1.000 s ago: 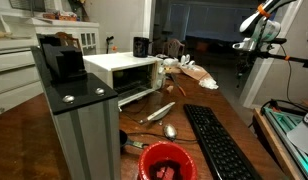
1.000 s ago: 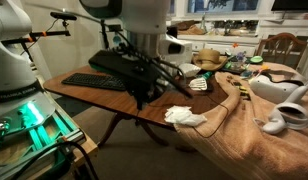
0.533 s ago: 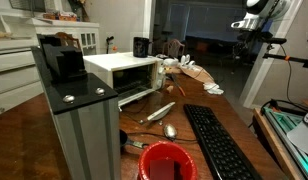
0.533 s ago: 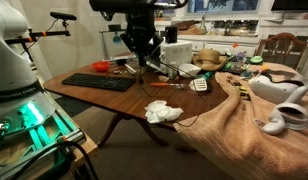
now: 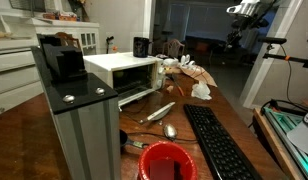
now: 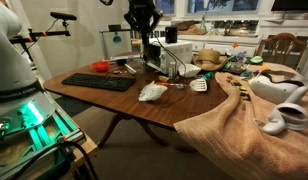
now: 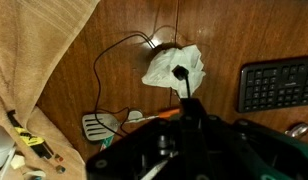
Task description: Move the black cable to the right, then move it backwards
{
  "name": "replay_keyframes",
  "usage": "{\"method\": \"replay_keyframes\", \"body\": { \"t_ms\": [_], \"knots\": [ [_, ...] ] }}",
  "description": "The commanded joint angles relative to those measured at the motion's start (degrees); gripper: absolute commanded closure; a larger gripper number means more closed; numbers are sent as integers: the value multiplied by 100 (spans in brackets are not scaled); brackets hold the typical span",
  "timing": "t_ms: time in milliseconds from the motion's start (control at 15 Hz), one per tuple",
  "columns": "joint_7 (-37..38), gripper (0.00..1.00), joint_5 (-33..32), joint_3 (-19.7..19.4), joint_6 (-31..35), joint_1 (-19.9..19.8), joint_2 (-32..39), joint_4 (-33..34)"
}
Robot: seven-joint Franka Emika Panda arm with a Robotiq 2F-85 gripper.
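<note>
Dim room, wooden desk (image 7: 244, 30). The pincer (image 7: 182, 82), high above it, looks clamped on the black cable (image 7: 98, 75), whose slack loops off to its left. A crumpled white cloth (image 7: 162, 68) lies directly beneath.

Desk (image 5: 230, 104) carries black keyboard (image 5: 219, 146), white microwave (image 5: 122, 71), and red cup (image 5: 166, 162) near spoon (image 5: 166, 131). Crumpled white cloth (image 6: 151, 92) lies near tan blanket (image 6: 246, 116).
</note>
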Motion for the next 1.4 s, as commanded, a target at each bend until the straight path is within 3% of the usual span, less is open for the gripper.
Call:
{"method": "replay_keyframes", "body": {
  "t_ms": [0, 200, 667, 933, 1333],
  "knots": [
    [465, 99, 72, -287, -279, 456, -31, 214],
    [701, 99, 171, -432, -525, 661, -16, 430],
    [664, 99, 506, -797, -2428, 831, -102, 1676],
    [645, 99, 884, -1041, -2915, 854, 43, 2399],
    [453, 99, 1254, -1433, -3296, 822, 56, 2895]
  ]
}}
